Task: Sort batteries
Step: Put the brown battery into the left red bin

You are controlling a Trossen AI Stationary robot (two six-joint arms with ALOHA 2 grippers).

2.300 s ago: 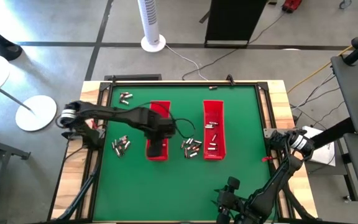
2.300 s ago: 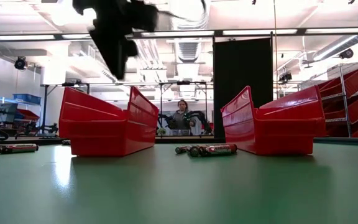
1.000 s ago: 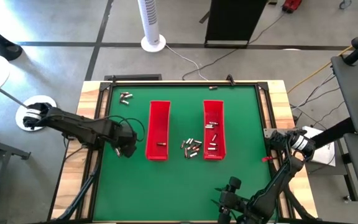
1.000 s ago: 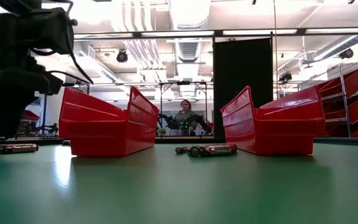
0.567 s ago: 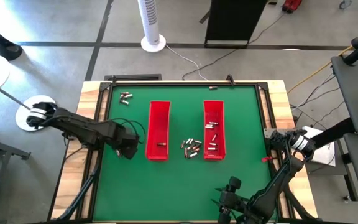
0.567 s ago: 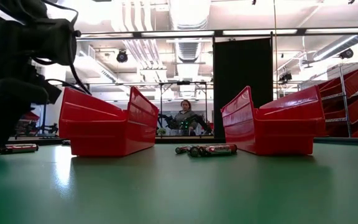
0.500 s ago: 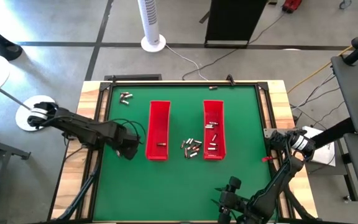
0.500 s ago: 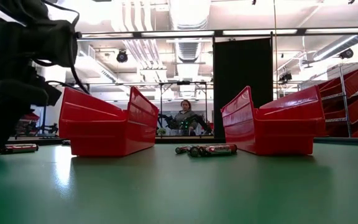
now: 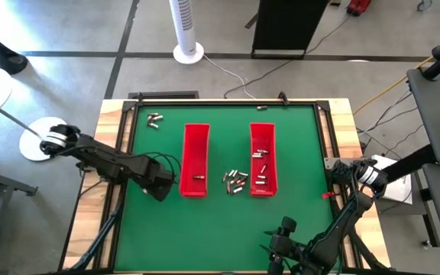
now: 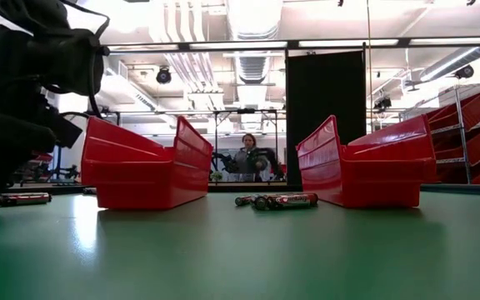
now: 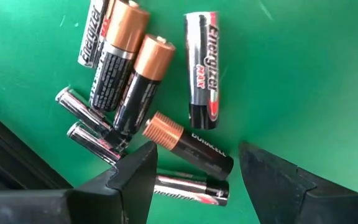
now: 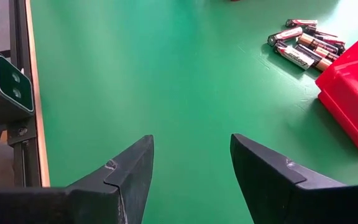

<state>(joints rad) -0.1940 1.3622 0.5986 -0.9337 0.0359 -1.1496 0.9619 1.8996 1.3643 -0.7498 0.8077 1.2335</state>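
Observation:
My left gripper (image 9: 161, 186) is open and points down over a pile of batteries (image 11: 126, 74) lying on the green mat left of the left red tray (image 9: 195, 149). In the left wrist view its two fingers stand on either side of a copper-and-black battery (image 11: 190, 144) and a silver-and-black one (image 11: 188, 188). Whether they touch the batteries or the mat does not show. More batteries (image 9: 235, 181) lie between the two trays, some (image 9: 260, 156) in the right red tray (image 9: 263, 137), one (image 9: 198, 178) in the left tray. My right gripper (image 12: 191, 180) waits open above the mat's near edge.
A few batteries (image 9: 154, 119) lie at the mat's far left corner. The mat's dark frame (image 9: 121, 191) runs close behind my left gripper. Bare mat (image 9: 205, 229) stretches along the near side. A person (image 10: 244, 156) sits far behind the table.
My left gripper has come down toward the pile of batteries left of the left tray, shifting a little toward the table's near edge. Its fingers stay open. The batteries and trays have not moved.

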